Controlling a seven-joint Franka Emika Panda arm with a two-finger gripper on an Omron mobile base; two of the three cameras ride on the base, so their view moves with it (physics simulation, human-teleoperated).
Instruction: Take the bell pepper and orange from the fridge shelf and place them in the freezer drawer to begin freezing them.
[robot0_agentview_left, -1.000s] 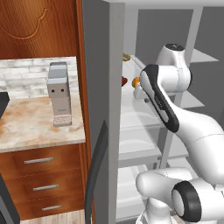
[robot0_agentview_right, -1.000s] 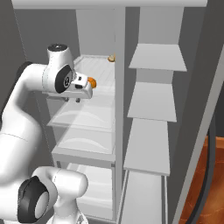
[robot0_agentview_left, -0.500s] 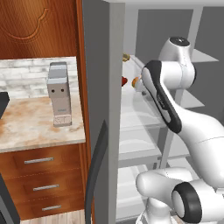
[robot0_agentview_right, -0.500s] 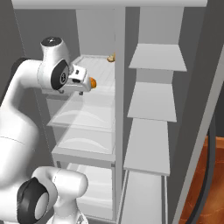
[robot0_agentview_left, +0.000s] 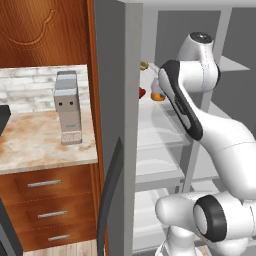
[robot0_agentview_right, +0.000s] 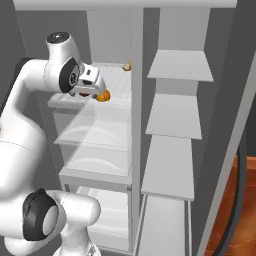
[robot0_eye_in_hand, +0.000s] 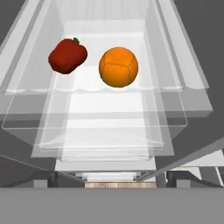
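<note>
two fruits, bell pepper (robot0_eye_in_hand: 67, 55) beside orange (robot0_eye_in_hand: 118, 67), lie under the spread-apart pincer (robot0_agentview_right: 92, 85).

One bell pepper (robot0_eye_in_hand: 67, 55), one orange (robot0_eye_in_hand: 118, 67), one yellowish-tan item (robot0_agentview_right: 127, 66)

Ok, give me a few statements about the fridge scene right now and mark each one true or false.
1. The orange sits beside the bell pepper on the fridge shelf. True.
2. The gripper is clamped on the bell pepper. False: nothing is in its grasp; the pepper lies free on the shelf.
3. The orange is in the freezer drawer. False: it is on the shelf.
4. A small yellowish item sits farther back on the shelf. True.
5. A grey appliance stands on the counter. True.
</note>
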